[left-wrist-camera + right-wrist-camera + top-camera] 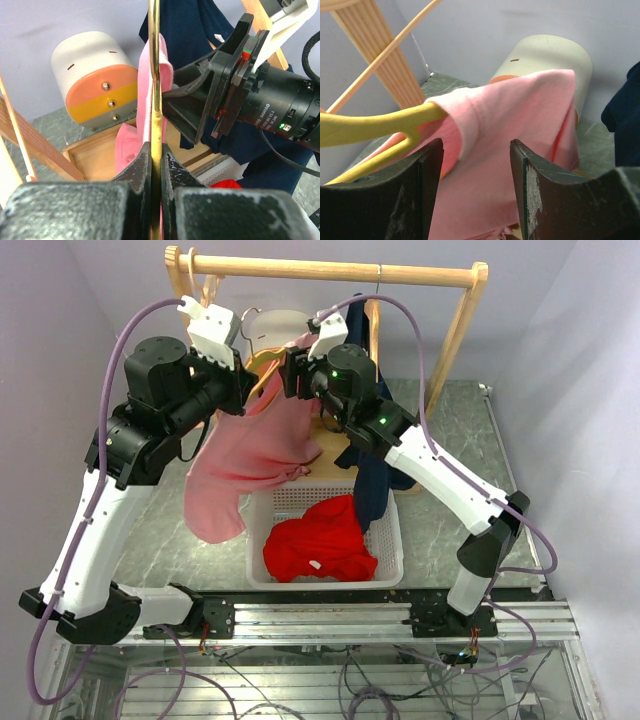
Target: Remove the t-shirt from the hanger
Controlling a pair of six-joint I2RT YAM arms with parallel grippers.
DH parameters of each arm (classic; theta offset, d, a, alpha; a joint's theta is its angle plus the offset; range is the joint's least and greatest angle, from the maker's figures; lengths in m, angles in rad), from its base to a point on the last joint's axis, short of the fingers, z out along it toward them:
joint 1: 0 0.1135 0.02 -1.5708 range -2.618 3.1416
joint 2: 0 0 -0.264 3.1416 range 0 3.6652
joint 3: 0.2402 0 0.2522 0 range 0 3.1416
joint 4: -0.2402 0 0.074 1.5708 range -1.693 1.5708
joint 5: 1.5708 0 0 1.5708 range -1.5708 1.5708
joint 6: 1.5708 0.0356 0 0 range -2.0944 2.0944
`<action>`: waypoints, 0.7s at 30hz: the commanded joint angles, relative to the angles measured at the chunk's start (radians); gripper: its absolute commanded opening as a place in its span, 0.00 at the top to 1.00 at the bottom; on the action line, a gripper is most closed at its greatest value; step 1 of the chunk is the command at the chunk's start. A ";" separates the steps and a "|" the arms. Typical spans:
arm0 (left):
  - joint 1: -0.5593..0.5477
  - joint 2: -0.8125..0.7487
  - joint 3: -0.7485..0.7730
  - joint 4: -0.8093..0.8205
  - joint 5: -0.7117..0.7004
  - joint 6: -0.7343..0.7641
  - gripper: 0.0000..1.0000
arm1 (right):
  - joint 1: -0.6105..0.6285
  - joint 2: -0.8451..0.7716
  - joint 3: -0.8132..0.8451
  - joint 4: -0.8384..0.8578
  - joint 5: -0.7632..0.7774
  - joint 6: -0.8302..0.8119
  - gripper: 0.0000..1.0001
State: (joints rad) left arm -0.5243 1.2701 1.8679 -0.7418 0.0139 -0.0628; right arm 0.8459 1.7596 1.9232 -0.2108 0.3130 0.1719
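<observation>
undone: t-shirt (520, 110) on hanger (156, 60) | left gripper (156, 150) clamping hanger | right gripper (475, 147) apart at shoulder, holding nothing | todo: pinch, pull off

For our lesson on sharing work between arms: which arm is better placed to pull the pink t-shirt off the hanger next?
Likely the right arm: the right hand, open, straddles the pink t-shirt, while the left hand is shut on the yellow hanger, steadying it.
</observation>
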 commanded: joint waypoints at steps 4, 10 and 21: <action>0.004 -0.044 0.010 0.010 0.029 0.006 0.93 | -0.016 0.000 -0.004 0.059 0.116 0.006 0.48; 0.005 -0.056 0.012 -0.016 0.037 0.007 0.93 | -0.043 0.001 -0.011 0.066 0.149 -0.005 0.74; 0.004 -0.064 -0.004 -0.086 0.086 0.045 0.93 | -0.076 -0.025 0.045 0.061 0.272 -0.108 1.00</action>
State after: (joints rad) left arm -0.5243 1.2324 1.8530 -0.8036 0.0368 -0.0547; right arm 0.8047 1.7500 1.9022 -0.1562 0.4747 0.1364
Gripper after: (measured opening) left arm 0.108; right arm 0.010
